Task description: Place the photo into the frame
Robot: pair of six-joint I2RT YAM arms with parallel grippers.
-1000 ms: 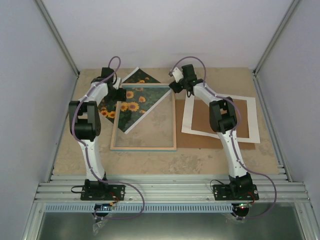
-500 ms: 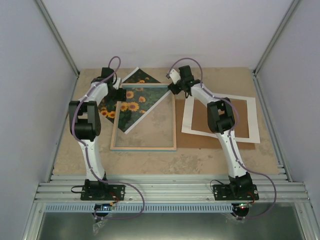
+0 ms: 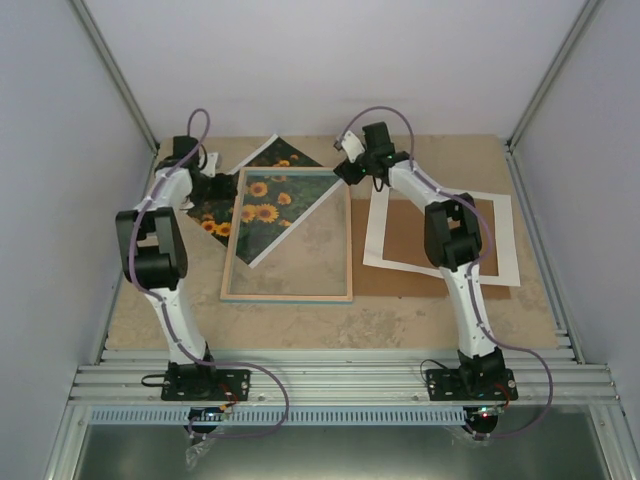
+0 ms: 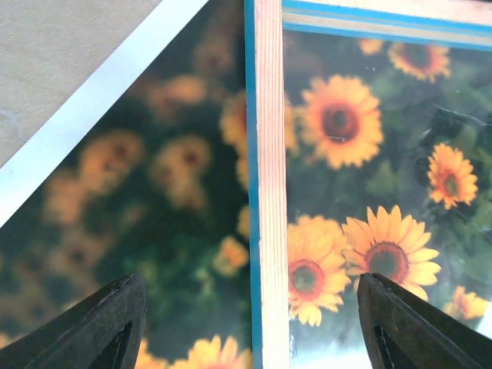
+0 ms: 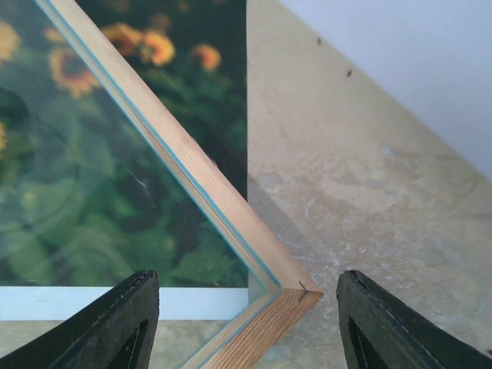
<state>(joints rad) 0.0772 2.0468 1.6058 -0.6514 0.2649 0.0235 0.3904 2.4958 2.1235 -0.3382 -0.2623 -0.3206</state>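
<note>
The frame (image 3: pixel 285 297) lies flat on the table with its light wood side up. The sunflower photo (image 3: pixel 213 218) lies tilted under its far-left part, partly seen through the pane. My left gripper (image 3: pixel 216 186) is open and empty. In the left wrist view it (image 4: pixel 250 330) straddles the frame's left rail (image 4: pixel 269 154), with the photo (image 4: pixel 154 200) below. My right gripper (image 3: pixel 350 172) is open and empty. In the right wrist view it (image 5: pixel 246 323) hangs over the frame's far right corner (image 5: pixel 284 296), and the photo (image 5: pixel 207 84) shows past the rail.
A white mat (image 3: pixel 505 240) with a cut-out opening lies on a brown backing board (image 3: pixel 435 235) to the right of the frame. Grey walls close in the table at the left, right and back.
The left arm has swung out to the left and its gripper has shifted a little left at the frame's left rail. The right gripper moved only slightly. Frame and photo have not moved.
</note>
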